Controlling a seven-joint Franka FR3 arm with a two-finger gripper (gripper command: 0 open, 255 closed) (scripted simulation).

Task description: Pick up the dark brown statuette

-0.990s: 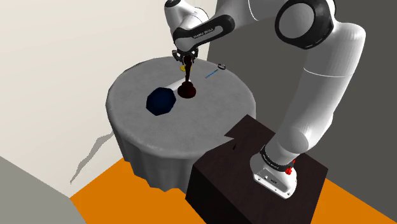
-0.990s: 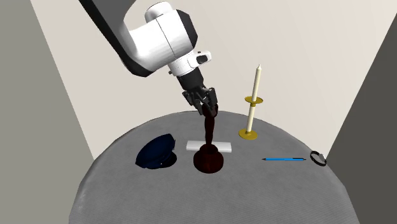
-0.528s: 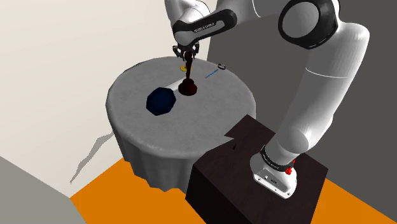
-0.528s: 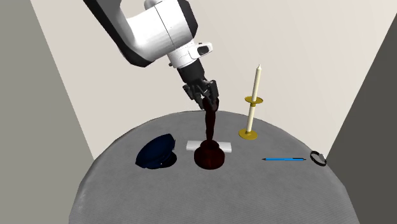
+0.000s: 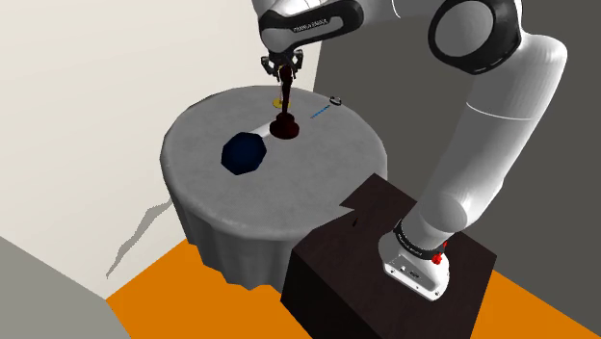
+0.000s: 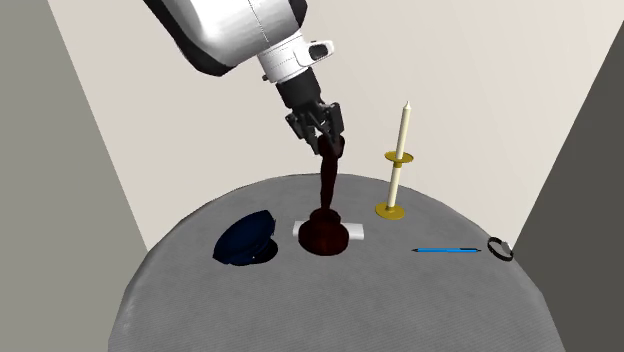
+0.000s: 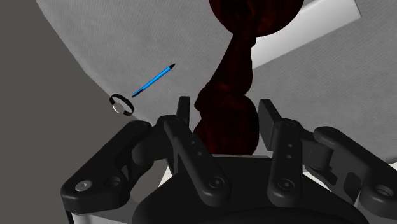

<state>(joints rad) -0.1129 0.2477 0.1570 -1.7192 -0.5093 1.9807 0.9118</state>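
Statuette point(image 6: 327, 190), dark brown and slender, is pinched at its top by the gripper point(image 6: 331, 150) so that the heavy round base hangs straight below, low over the middle of the table point(image 6: 400, 300); contact there cannot be told.

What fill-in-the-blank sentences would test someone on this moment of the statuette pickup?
The gripper is ____ on the upper part of the dark brown statuette. In the second exterior view, the candle stands to the statuette's ____. The pen beside the black ring is ____ in colour.
Missing words: shut; right; blue.
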